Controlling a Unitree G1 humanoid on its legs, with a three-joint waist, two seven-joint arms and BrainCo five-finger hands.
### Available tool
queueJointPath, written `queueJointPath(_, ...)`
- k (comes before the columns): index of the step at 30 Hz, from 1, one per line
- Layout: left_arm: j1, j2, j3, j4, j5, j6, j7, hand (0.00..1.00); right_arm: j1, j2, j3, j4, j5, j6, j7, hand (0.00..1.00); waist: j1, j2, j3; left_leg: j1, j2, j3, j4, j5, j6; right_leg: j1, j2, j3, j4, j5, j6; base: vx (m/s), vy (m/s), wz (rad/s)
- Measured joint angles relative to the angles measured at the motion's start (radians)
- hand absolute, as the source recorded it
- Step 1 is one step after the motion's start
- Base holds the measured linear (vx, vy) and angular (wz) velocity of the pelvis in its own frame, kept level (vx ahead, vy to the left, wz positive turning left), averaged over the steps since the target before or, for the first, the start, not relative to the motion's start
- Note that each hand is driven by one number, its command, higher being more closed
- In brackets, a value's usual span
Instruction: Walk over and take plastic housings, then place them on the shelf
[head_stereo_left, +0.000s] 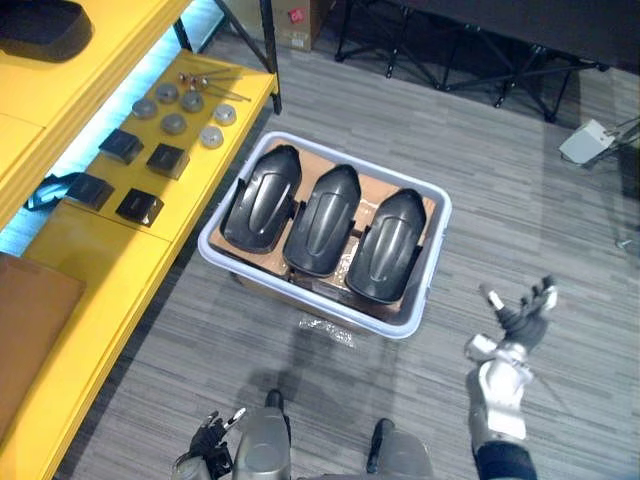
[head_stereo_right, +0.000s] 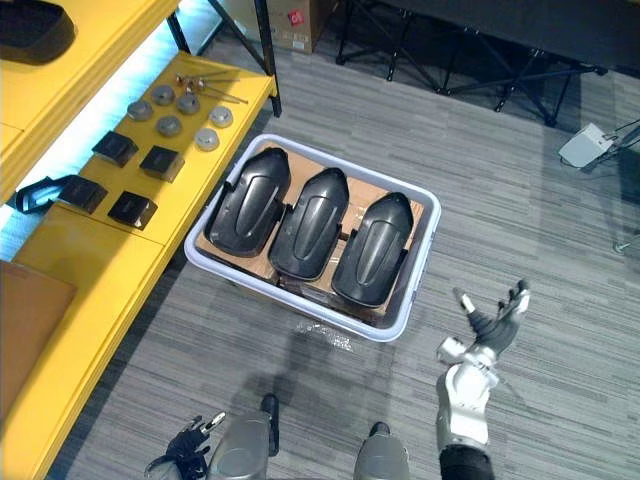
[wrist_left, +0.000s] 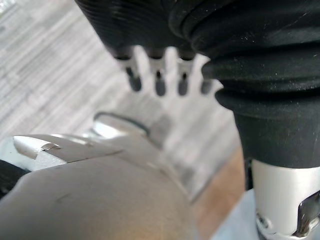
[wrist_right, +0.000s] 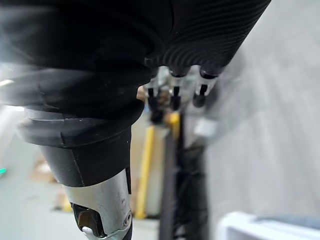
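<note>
Three black plastic housings (head_stereo_left: 327, 220) lie side by side on cardboard in a white bin (head_stereo_left: 420, 312) on the grey carpet. My right hand (head_stereo_left: 522, 318) hangs open in the air to the right of the bin, fingers spread, holding nothing. My left hand (head_stereo_left: 207, 440) is low at the bottom edge, near my body, with relaxed fingers (wrist_left: 159, 84) and nothing in it. The yellow shelf (head_stereo_left: 110, 260) runs along the left.
On the shelf lie several black square parts (head_stereo_left: 140, 205), grey round discs (head_stereo_left: 175, 124) and a few screws. A black housing (head_stereo_left: 40, 28) rests on the upper shelf level. Black stand legs (head_stereo_left: 480, 60) and a cardboard box (head_stereo_left: 300, 25) stand at the back.
</note>
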Motion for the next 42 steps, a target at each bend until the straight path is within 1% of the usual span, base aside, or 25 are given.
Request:
queueJointPath(1,-0.002,0.0,-0.005,0.0,0.004,-0.009,-0.012,0.0,-0.038,-0.025,0.009,0.0,0.003,0.03,0.009,0.0,0.001,0.002,0.011,-0.004,0.003,-0.001,0.003,0.0,0.0,-0.001,0.003,0.0,0.0,0.002,0.0,0.0,-0.012,0.03)
queueJointPath(2,-0.004,0.001,-0.012,0.0,0.004,-0.012,-0.016,0.0,-0.055,-0.038,0.015,0.001,0.003,0.044,0.011,0.0,0.001,0.004,0.016,-0.01,0.004,-0.003,0.008,0.0,0.0,-0.002,0.004,-0.001,0.0,0.002,0.0,-0.01,-0.016,0.15)
queueJointPath(4,-0.024,0.002,-0.034,0.003,0.004,-0.014,-0.018,0.0,-0.125,-0.088,0.034,0.018,0.006,0.101,0.028,0.0,0.014,0.019,0.037,-0.04,0.009,-0.013,0.039,-0.001,0.001,-0.007,0.008,-0.002,0.003,0.002,0.0,-0.02,-0.008,0.2)
queueJointPath(5,-0.027,0.002,-0.038,0.004,0.004,-0.014,-0.018,0.0,-0.144,-0.1,0.047,0.028,0.01,0.116,0.03,0.0,0.015,0.021,0.038,-0.051,0.008,-0.02,0.047,-0.002,0.003,-0.012,0.009,-0.003,0.005,0.002,0.0,-0.03,-0.004,0.21)
queueJointPath(7,-0.034,-0.001,-0.041,0.019,0.006,-0.021,-0.021,0.0,-0.233,-0.13,0.092,0.114,0.033,0.172,0.042,0.0,0.023,0.034,0.048,-0.097,0.01,-0.037,0.091,-0.008,0.012,-0.032,0.016,-0.004,0.03,0.002,0.0,-0.03,0.015,0.26)
queueJointPath(8,-0.038,-0.001,-0.042,0.03,0.006,-0.026,-0.021,0.0,-0.256,-0.134,0.098,0.145,0.034,0.182,0.042,0.0,0.028,0.037,0.051,-0.106,0.01,-0.041,0.103,-0.008,0.012,-0.039,0.016,-0.004,0.041,0.002,0.0,-0.03,0.023,0.27)
queueJointPath(10,-0.065,-0.003,-0.081,0.07,0.005,-0.047,-0.021,0.0,-0.322,-0.162,0.12,0.257,0.056,0.222,0.031,0.0,0.046,0.062,0.065,-0.139,0.011,-0.08,0.145,-0.01,0.017,-0.066,0.013,-0.005,0.112,0.001,-0.001,-0.03,0.011,0.38)
queueJointPath(11,-0.071,-0.005,-0.086,0.078,0.005,-0.05,-0.021,0.0,-0.339,-0.165,0.128,0.28,0.067,0.229,0.023,0.0,0.047,0.067,0.068,-0.149,0.011,-0.088,0.153,-0.012,0.02,-0.085,0.011,-0.003,0.147,0.001,-0.001,-0.07,0.013,0.38)
queueJointPath(12,-0.085,-0.015,-0.097,0.082,0.005,-0.052,-0.02,0.0,-0.368,-0.165,0.138,0.314,0.072,0.239,0.017,0.0,0.054,0.076,0.073,-0.164,0.019,-0.092,0.165,-0.019,0.03,-0.144,0.004,0.014,0.228,-0.035,-0.014,-0.07,0.007,0.21)
queueJointPath(13,-0.109,-0.014,-0.104,0.104,0.004,-0.056,-0.022,0.0,-0.393,-0.165,0.15,0.335,0.072,0.239,-0.002,0.0,0.067,0.078,0.075,-0.191,0.016,-0.088,0.191,-0.025,0.028,-0.181,0.008,0.031,0.22,-0.07,-0.023,-0.08,-0.01,0.19)
queueJointPath(14,-0.12,-0.013,-0.105,0.114,0.004,-0.056,-0.022,0.0,-0.406,-0.165,0.153,0.341,0.072,0.239,-0.012,0.0,0.07,0.077,0.076,-0.211,0.011,-0.088,0.214,-0.029,0.029,-0.196,0.008,0.03,0.2,-0.067,-0.024,-0.09,-0.092,0.16)
queueJointPath(15,-0.137,-0.017,-0.106,0.12,0.004,-0.056,-0.021,0.0,-0.436,-0.167,0.155,0.349,0.071,0.242,-0.035,0.0,0.07,0.085,0.083,-0.247,0.007,-0.089,0.265,-0.045,0.023,-0.21,0.0,0.027,0.206,-0.097,-0.011,-0.07,-0.089,0.05)
queueJointPath(17,-0.147,-0.022,-0.107,0.121,0.002,-0.057,-0.018,0.0,-0.477,-0.169,0.154,0.363,0.071,0.244,-0.092,0.0,0.069,0.116,0.098,-0.279,0.019,-0.091,0.293,-0.05,0.018,-0.235,0.015,0.028,0.223,-0.101,-0.009,-0.06,-0.047,-0.11)
queueJointPath(18,-0.147,-0.025,-0.108,0.122,0.001,-0.058,-0.016,0.0,-0.475,-0.169,0.152,0.363,0.07,0.244,-0.113,0.0,0.067,0.118,0.1,-0.284,0.025,-0.091,0.293,-0.05,0.018,-0.243,0.015,0.028,0.231,-0.101,-0.009,-0.1,-0.022,-0.08)
queueJointPath(19,-0.151,-0.027,-0.109,0.128,-0.007,-0.058,-0.014,0.0,-0.467,-0.172,0.145,0.364,0.062,0.246,-0.174,0.0,0.062,0.118,0.1,-0.293,0.029,-0.089,0.292,-0.05,0.018,-0.261,0.014,0.028,0.247,-0.102,-0.01,-0.08,-0.019,-0.02)
queueJointPath(22,-0.171,-0.023,-0.119,0.141,-0.014,-0.056,-0.008,0.0,-0.465,-0.179,0.113,0.357,0.026,0.247,-0.252,0.0,0.06,0.118,0.1,-0.309,0.027,-0.086,0.29,-0.05,0.018,-0.286,0.008,0.03,0.263,-0.103,-0.011,-0.09,0.006,0.0)
queueJointPath(23,-0.185,-0.021,-0.126,0.149,-0.017,-0.055,-0.008,0.0,-0.465,-0.187,0.113,0.356,0.006,0.261,-0.28,0.0,0.06,0.118,0.1,-0.312,0.022,-0.084,0.277,-0.05,0.018,-0.297,0.005,0.03,0.263,-0.103,-0.012,-0.1,0.014,0.04)
queueJointPath(25,-0.197,-0.016,-0.144,0.156,-0.018,-0.054,-0.006,0.0,-0.466,-0.19,0.11,0.356,-0.02,0.279,-0.311,0.0,0.058,0.118,0.1,-0.314,0.012,-0.083,0.243,-0.05,0.017,-0.312,-0.004,0.028,0.264,-0.103,-0.012,-0.1,0.02,0.1)
queueJointPath(28,-0.197,-0.015,-0.146,0.156,-0.02,-0.054,-0.006,0.0,-0.466,-0.19,0.109,0.352,-0.046,0.283,-0.335,0.0,0.056,0.118,0.1,-0.339,0.002,-0.082,0.222,-0.042,0.006,-0.345,-0.016,0.027,0.263,-0.1,-0.01,-0.13,0.029,0.1)
queueJointPath(32,-0.197,-0.015,-0.146,0.161,-0.047,-0.055,-0.007,0.0,-0.465,-0.19,0.104,0.314,-0.047,0.292,-0.332,0.0,0.053,0.118,0.1,-0.343,0.0,-0.065,0.214,-0.028,0.011,-0.355,-0.016,0.04,0.252,-0.078,-0.007,-0.11,0.033,-0.07)
queueJointPath(34,-0.197,-0.015,-0.147,0.163,-0.051,-0.055,-0.007,0.0,-0.467,-0.194,0.105,0.299,-0.041,0.335,-0.279,0.0,0.049,0.118,0.1,-0.345,-0.001,-0.054,0.198,-0.015,0.016,-0.367,-0.016,0.053,0.234,-0.057,-0.005,-0.06,0.022,-0.16)
queueJointPath(36,-0.197,-0.014,-0.147,0.17,-0.057,-0.056,-0.007,0.0,-0.466,-0.194,0.108,0.318,-0.03,0.367,-0.238,0.0,0.04,0.118,0.1,-0.346,-0.002,-0.052,0.194,-0.01,0.018,-0.367,-0.015,0.054,0.221,-0.046,-0.004,-0.02,0.019,-0.06)
queueJointPath(37,-0.197,-0.014,-0.148,0.171,-0.059,-0.057,-0.007,0.0,-0.467,-0.195,0.106,0.339,-0.003,0.375,-0.217,0.0,0.039,0.118,0.1,-0.347,-0.004,-0.052,0.193,-0.009,0.019,-0.367,-0.016,0.054,0.217,-0.042,-0.004,0.0,0.0,0.0)
queueJointPath(40,-0.197,-0.013,-0.154,0.173,-0.089,-0.059,-0.009,0.0,-0.48,-0.201,0.118,0.41,0.013,0.377,-0.182,0.0,0.04,0.119,0.1,-0.356,-0.009,-0.057,0.187,0.0,0.02,-0.369,-0.016,0.047,0.208,-0.029,-0.002,0.01,0.005,0.05)
queueJointPath(42,-0.199,-0.013,-0.155,0.177,-0.095,-0.059,-0.014,0.0,-0.501,-0.213,0.125,0.438,0.032,0.389,-0.167,0.0,0.042,0.119,0.1,-0.365,-0.012,-0.059,0.188,0.004,0.022,-0.375,-0.018,0.045,0.208,-0.026,-0.002,0.0,0.007,0.07)
